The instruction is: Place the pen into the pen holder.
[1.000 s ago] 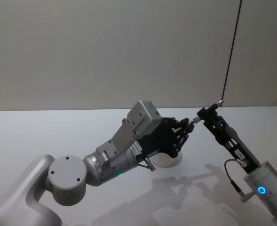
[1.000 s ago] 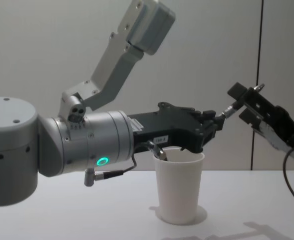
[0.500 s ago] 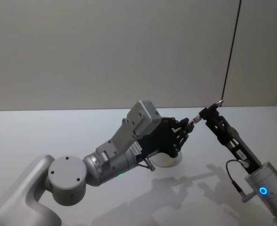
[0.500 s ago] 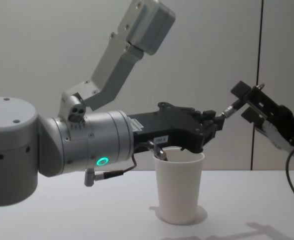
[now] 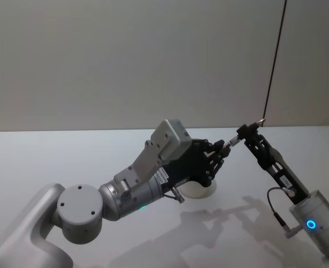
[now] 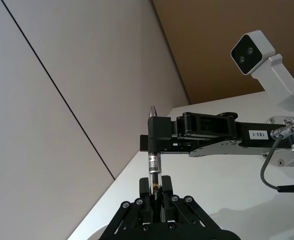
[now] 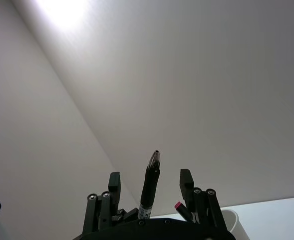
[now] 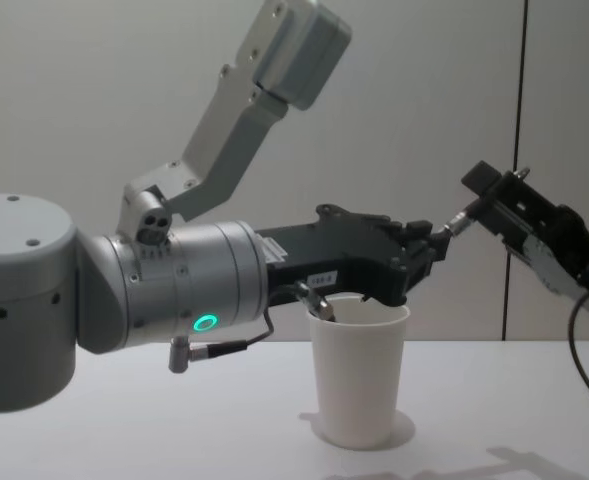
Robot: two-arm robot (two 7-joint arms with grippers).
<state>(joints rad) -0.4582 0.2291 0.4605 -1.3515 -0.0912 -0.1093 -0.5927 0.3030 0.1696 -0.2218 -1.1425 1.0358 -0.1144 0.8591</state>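
High beside the tapered white cup (image 8: 360, 372) slants a slim, clear-tipped pen (image 6: 153, 165).

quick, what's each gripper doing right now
Left gripper: shut on the end of the pen.
Right gripper: open, fingers apart on either side of the pen, not touching it.

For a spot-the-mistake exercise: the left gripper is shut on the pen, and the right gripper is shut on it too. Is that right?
Not quite. The right gripper is open: in the right wrist view its fingers stand apart from the pen, with a gap on each side. The left gripper is indeed shut on the pen.
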